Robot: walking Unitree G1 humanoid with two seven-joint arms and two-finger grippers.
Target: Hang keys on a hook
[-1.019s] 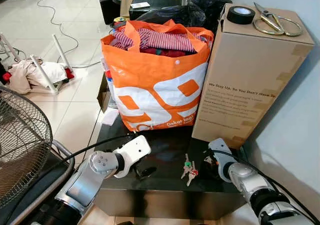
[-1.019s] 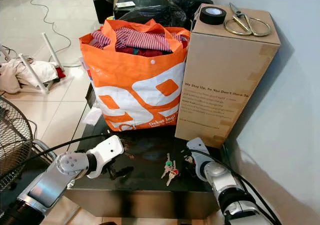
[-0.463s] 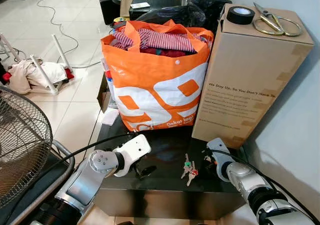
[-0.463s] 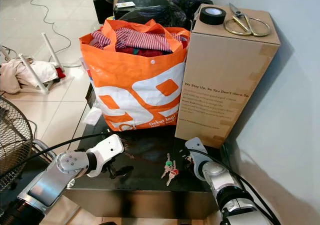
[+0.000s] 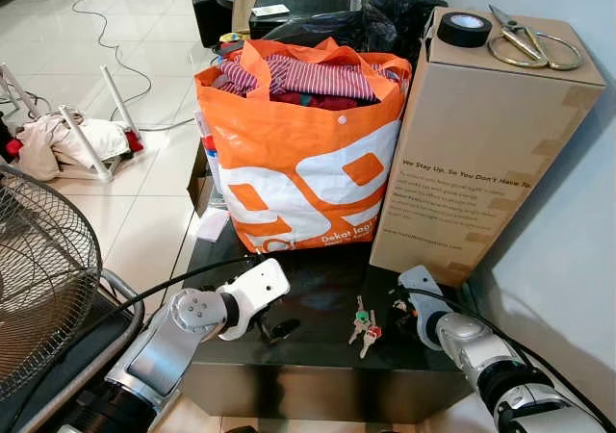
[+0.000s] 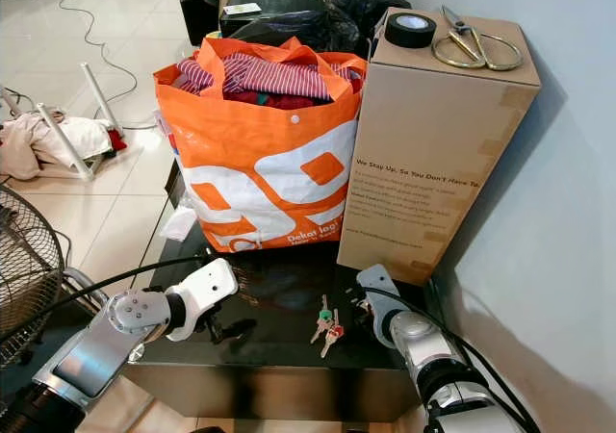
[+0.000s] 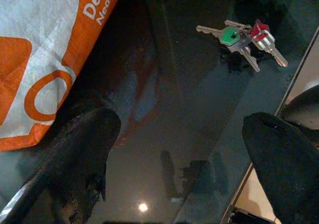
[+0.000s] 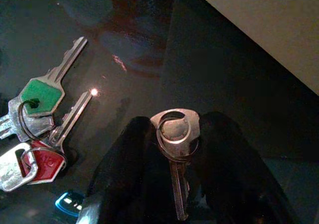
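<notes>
A bunch of keys [image 5: 363,322] with green and red heads lies flat on the black glass table [image 5: 318,356], near its front edge. The same bunch of keys [image 8: 35,129] appears in the right wrist view. My right gripper [image 5: 401,309] rests low on the table just right of the bunch, shut on a single silver key [image 8: 175,134] with a ring; the key stands between its two black fingers [image 8: 124,169]. My left gripper [image 5: 274,329] hovers over the table left of the keys [image 7: 241,37], open, with nothing between its fingers [image 7: 84,144].
An orange shopping bag [image 5: 303,164] full of clothes stands at the back of the table. Beside it is a tall cardboard box [image 5: 476,154] with a tape roll [image 5: 463,28] and scissors [image 5: 527,40] on top. A fan grille [image 5: 38,269] is at the left, a wall at the right.
</notes>
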